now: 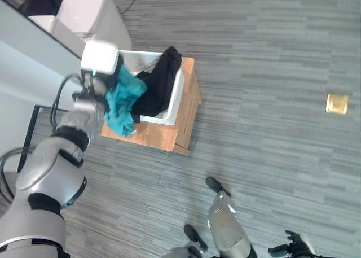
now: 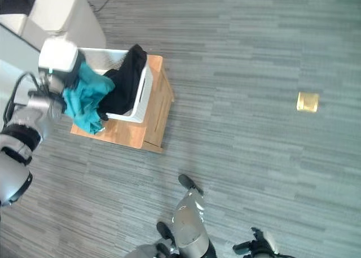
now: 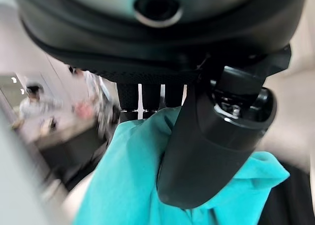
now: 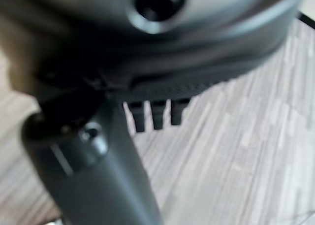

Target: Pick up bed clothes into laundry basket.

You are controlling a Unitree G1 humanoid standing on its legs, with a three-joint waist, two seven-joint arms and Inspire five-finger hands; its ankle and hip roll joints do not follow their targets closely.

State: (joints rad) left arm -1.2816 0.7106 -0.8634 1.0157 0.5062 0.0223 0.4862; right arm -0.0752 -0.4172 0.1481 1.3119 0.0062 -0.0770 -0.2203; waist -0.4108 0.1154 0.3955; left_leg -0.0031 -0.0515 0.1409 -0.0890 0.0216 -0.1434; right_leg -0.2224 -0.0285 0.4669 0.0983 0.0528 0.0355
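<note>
— Where is the teal garment (image 1: 124, 100)?

— Pinched between the left hand's (image 3: 206, 136) thumb and fingers, hanging over the near rim of the white laundry basket (image 1: 176, 97). A black garment (image 1: 159, 83) drapes over the basket's far side.

— And the basket?

— On a low wooden stand (image 1: 181, 128) on the grey floor (image 1: 271, 71).

— The right hand (image 4: 98, 166)?

— Low over the floor, fingers relaxed and holding nothing.

Upper left of frame: laundry basket (image 1: 175, 100) on a wooden stand (image 1: 183, 128); clothes (image 1: 161, 80) draped over its rim; floor tag (image 1: 337, 104) far right.
</note>
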